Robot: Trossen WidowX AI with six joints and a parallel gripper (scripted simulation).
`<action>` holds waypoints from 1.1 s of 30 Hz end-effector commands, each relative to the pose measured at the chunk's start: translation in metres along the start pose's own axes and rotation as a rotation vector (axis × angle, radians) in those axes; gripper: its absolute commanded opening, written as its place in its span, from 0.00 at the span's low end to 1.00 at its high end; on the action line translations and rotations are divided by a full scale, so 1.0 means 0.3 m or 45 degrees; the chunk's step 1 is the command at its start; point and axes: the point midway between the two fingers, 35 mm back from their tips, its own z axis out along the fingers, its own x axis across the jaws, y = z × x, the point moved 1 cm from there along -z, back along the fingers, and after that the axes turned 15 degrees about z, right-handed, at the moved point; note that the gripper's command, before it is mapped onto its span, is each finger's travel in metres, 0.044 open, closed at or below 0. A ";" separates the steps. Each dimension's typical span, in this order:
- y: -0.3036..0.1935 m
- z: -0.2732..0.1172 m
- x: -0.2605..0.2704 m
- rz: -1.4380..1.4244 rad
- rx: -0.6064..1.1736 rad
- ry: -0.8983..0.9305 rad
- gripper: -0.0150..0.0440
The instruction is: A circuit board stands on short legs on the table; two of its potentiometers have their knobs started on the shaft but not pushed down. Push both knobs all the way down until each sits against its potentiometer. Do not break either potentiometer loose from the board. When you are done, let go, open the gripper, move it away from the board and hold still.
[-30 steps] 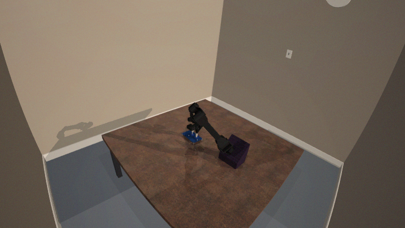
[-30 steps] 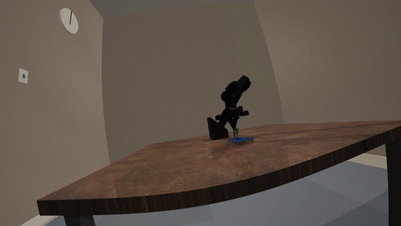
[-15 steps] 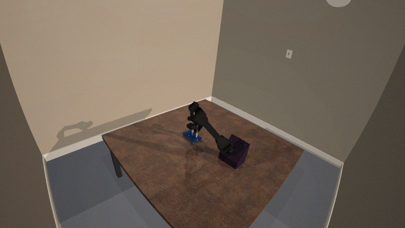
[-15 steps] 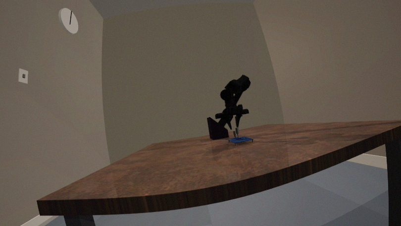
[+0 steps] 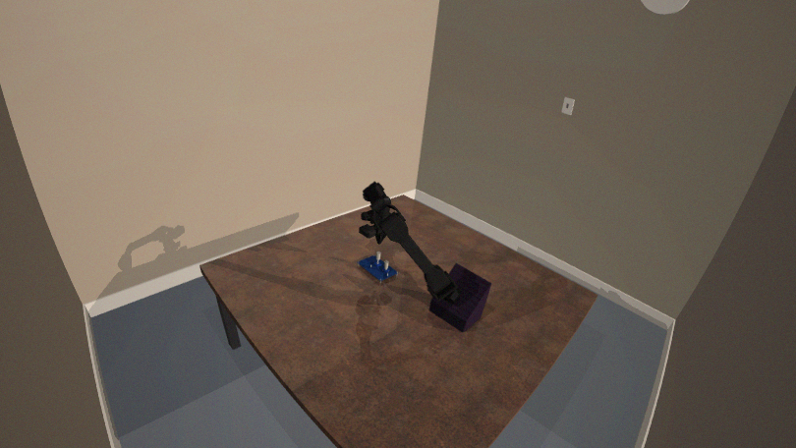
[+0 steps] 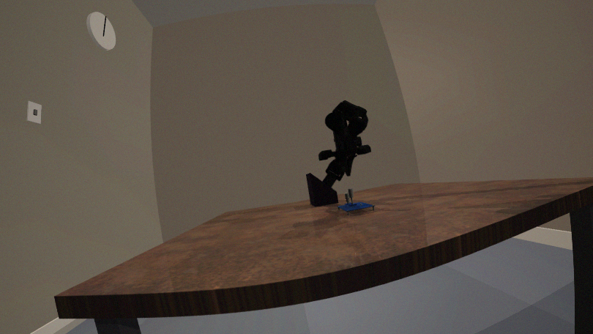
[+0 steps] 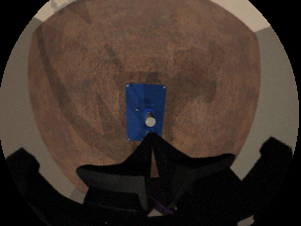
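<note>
While your pincer (image 5: 379, 240) (image 6: 348, 173) (image 7: 150, 136) stands closed and empty, treat the board (image 5: 369, 265) (image 6: 356, 206) (image 7: 140, 94) as light, fragile; press 1 knob's top centre squarely.

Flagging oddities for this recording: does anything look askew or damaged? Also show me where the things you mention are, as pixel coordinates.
Nothing stands out: the board (image 5: 369, 266) (image 6: 360, 206) (image 7: 140, 96) stands on its legs, and both knobs look upright. Finer damage is too small to tell.
</note>
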 end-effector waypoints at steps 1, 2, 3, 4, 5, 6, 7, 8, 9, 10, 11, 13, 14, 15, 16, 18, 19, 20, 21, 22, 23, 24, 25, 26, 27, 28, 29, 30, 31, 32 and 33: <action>0.003 0.031 -0.004 0.003 0.009 -0.004 0.25; 0.002 0.056 -0.004 0.003 0.009 -0.003 0.25; 0.002 0.064 -0.004 0.003 0.009 -0.003 0.25; 0.002 0.064 -0.004 0.003 0.009 -0.003 0.25; 0.002 0.064 -0.004 0.003 0.009 -0.003 0.25; 0.002 0.065 -0.004 0.003 0.009 -0.003 0.25; 0.002 0.067 -0.004 0.003 0.009 -0.003 0.25; 0.002 0.069 -0.004 0.003 0.009 -0.003 0.25; 0.002 0.072 -0.004 0.003 0.009 -0.003 0.25; 0.002 0.077 -0.004 0.003 0.009 -0.003 0.25; 0.002 0.082 -0.004 0.003 0.009 -0.003 0.25; 0.002 0.093 -0.004 0.003 0.009 -0.003 0.25; 0.002 0.098 -0.004 0.003 0.009 -0.003 0.25; 0.002 0.104 -0.004 0.003 0.009 -0.003 0.25; 0.002 0.109 -0.004 0.003 0.009 -0.002 0.25; 0.002 0.120 -0.004 0.003 0.009 -0.002 0.25; 0.001 0.126 -0.004 0.003 0.009 -0.002 0.25; 0.001 0.131 -0.004 0.003 0.009 -0.002 0.25; 0.001 0.133 -0.004 0.003 0.009 -0.002 0.25; 0.001 0.133 -0.004 0.003 0.009 -0.002 0.25; 0.001 0.132 -0.004 0.003 0.009 -0.002 0.25; 0.001 0.130 -0.004 0.003 0.009 -0.002 0.25; 0.001 0.129 -0.004 0.003 0.009 -0.002 0.25; 0.001 0.129 -0.004 0.003 0.009 -0.002 0.25; 0.001 0.130 -0.004 0.003 0.009 -0.002 0.25; 0.001 0.130 -0.004 0.003 0.009 -0.002 0.25; 0.001 0.131 -0.004 0.003 0.009 -0.002 0.25; 0.001 0.132 -0.004 0.003 0.009 -0.002 0.25; 0.001 0.133 -0.004 0.003 0.009 -0.002 0.25; 0.001 0.134 -0.004 0.003 0.009 -0.002 0.25; 0.001 0.135 -0.004 0.003 0.009 -0.002 0.25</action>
